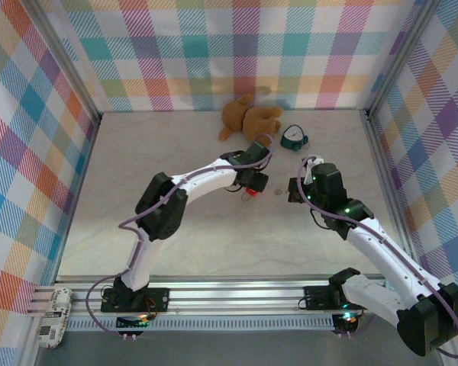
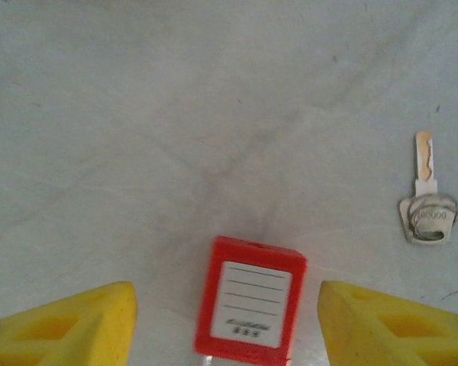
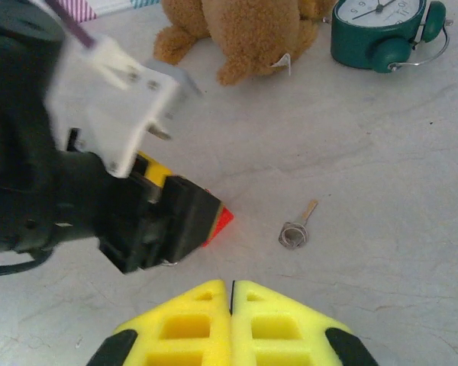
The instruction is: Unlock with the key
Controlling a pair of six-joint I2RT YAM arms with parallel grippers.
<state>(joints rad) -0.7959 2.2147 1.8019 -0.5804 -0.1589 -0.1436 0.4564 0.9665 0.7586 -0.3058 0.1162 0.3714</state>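
Between the left gripper's point(image 2: 227, 305) wide-open jaws: a small red square padlock point(image 2: 250, 305), untouched. A tiny silvery metal key point(image 2: 426, 213) lies outside their right finger, ahead of the right gripper's point(image 3: 230, 301) closed, empty jaws.

Key point(image 2: 426, 204): tiny, silvery, rounded head carrying small ring, thin pale shaft. Lies flat, free, not inserted. Sits right of red padlock point(image 2: 250, 299), near but apart, shaft pointing beyond padlock's far edge.
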